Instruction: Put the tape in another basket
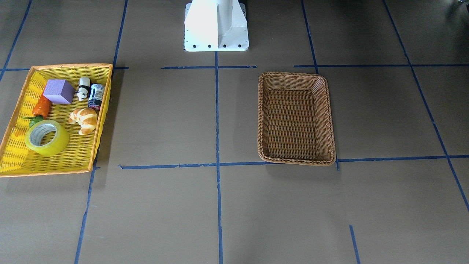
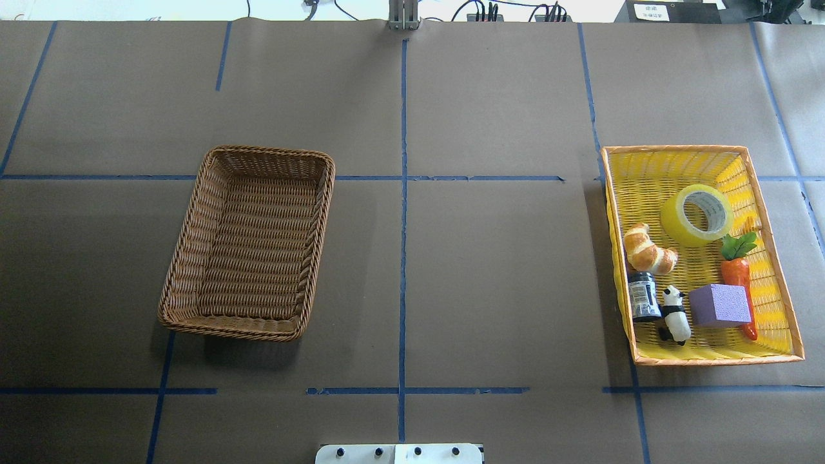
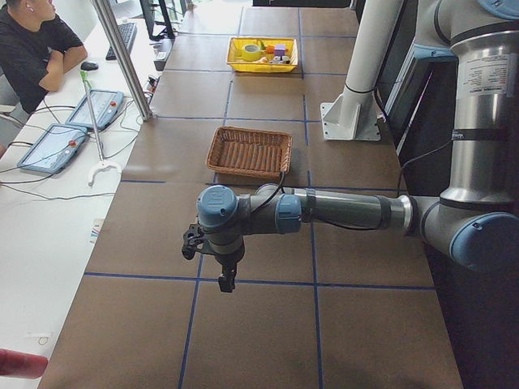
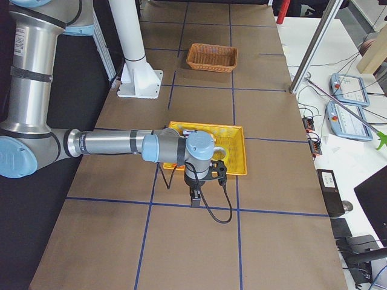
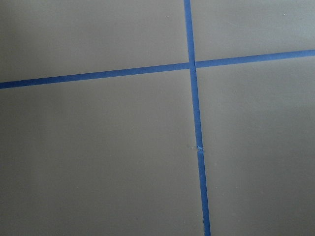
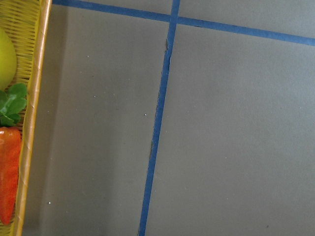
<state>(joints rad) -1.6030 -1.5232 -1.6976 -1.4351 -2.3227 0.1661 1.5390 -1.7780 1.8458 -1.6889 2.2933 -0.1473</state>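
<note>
The tape [image 1: 47, 138] is a yellow roll lying in the bright yellow tray [image 1: 69, 66], at its corner far from the robot; it also shows in the overhead view [image 2: 696, 214]. The brown wicker basket [image 1: 293, 74] stands empty on the robot's left half of the table [image 2: 271, 153]. My left gripper [image 3: 220, 279] hangs over bare table beyond the wicker basket, seen only in the exterior left view; I cannot tell its state. My right gripper [image 4: 195, 198] hangs just outside the yellow tray's outer side, seen only in the exterior right view; I cannot tell its state.
The yellow tray also holds a croissant [image 1: 84, 119], a purple block [image 1: 58, 91], a carrot [image 1: 41, 106], a panda figure [image 1: 84, 88] and a small dark jar [image 1: 96, 96]. Blue tape lines grid the brown table. The white robot base [image 1: 216, 25] stands between the baskets.
</note>
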